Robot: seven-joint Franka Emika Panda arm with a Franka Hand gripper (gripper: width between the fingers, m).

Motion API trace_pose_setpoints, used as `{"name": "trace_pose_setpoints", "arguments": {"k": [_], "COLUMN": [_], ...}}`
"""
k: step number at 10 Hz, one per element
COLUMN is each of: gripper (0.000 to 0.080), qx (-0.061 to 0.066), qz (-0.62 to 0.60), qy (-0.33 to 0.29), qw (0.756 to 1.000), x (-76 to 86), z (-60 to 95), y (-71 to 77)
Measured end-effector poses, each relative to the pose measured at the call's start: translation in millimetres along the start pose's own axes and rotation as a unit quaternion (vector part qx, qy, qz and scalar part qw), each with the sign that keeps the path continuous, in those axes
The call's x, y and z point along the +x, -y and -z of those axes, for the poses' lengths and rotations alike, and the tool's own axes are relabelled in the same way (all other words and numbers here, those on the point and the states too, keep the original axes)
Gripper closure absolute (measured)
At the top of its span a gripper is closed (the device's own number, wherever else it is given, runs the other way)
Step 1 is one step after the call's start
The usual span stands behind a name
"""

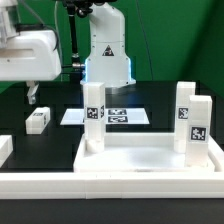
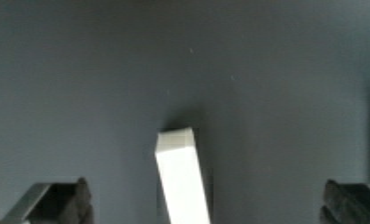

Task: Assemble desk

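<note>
The white desk panel (image 1: 140, 160) lies flat in the foreground of the exterior view. Three tagged white legs stand upright on it, one at the left (image 1: 93, 115) and two at the right (image 1: 185, 108) (image 1: 198, 127). A loose leg (image 1: 38, 120) lies on the dark table at the exterior view's left. My gripper (image 1: 32, 95) hangs just above that leg. In the wrist view the gripper (image 2: 207, 205) is open, and the loose leg (image 2: 178, 170) lies below, between the two dark fingers (image 2: 57, 205) and apart from both.
The marker board (image 1: 125, 116) lies behind the panel, in front of the robot base (image 1: 105, 55). A long white rail (image 1: 110, 187) runs along the front edge. Another white piece (image 1: 4, 150) sits at the exterior view's far left.
</note>
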State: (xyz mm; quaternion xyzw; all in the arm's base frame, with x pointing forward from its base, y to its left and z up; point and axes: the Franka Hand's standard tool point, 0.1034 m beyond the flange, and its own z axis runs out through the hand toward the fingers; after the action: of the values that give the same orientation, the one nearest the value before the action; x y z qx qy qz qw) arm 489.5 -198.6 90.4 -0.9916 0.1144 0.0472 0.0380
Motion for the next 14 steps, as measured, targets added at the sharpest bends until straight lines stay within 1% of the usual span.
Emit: {"name": "trace_pose_setpoints", "arguments": {"k": [1,2,3,4,5,6,8,9,10,11,12,14], "gripper": [0.0151,0.0151,0.0151,0.0151,0.0151,0.0151,0.0151,0.0151,0.0151,0.0151,0.0151,0.0151], "qx": [0.004,0.012,0.031,0.046,0.050,0.059,0.057,0.054,0.055,0.055,0.055,0.053], "qz": [-0.002,0.004,0.001,-0.002,-0.001,-0.004,-0.001,0.000,0.000,-0.002,-0.004,-0.003], "qy": [0.038,0.064,0.126,0.192,0.229,0.272,0.325,0.342,0.352,0.362,0.367,0.363], "qw": [0.999,0.998,0.992,0.980,0.972,0.961,0.944,0.938,0.934,0.930,0.929,0.930], "x": [0.0,-2.5,-20.3,-28.4,-32.6,-39.0,-38.7,-39.9,-41.3,-46.9,-49.4,-47.4], "z": [-1.3,-6.5,-21.1,-32.5,-37.7,-41.1,-42.1,-44.5,-48.8,-55.4,-58.2,-57.7], "y": [0.1,0.6,-1.9,-5.0,-4.9,-3.1,-4.7,-6.4,-8.1,-10.7,-11.4,-12.1]}}
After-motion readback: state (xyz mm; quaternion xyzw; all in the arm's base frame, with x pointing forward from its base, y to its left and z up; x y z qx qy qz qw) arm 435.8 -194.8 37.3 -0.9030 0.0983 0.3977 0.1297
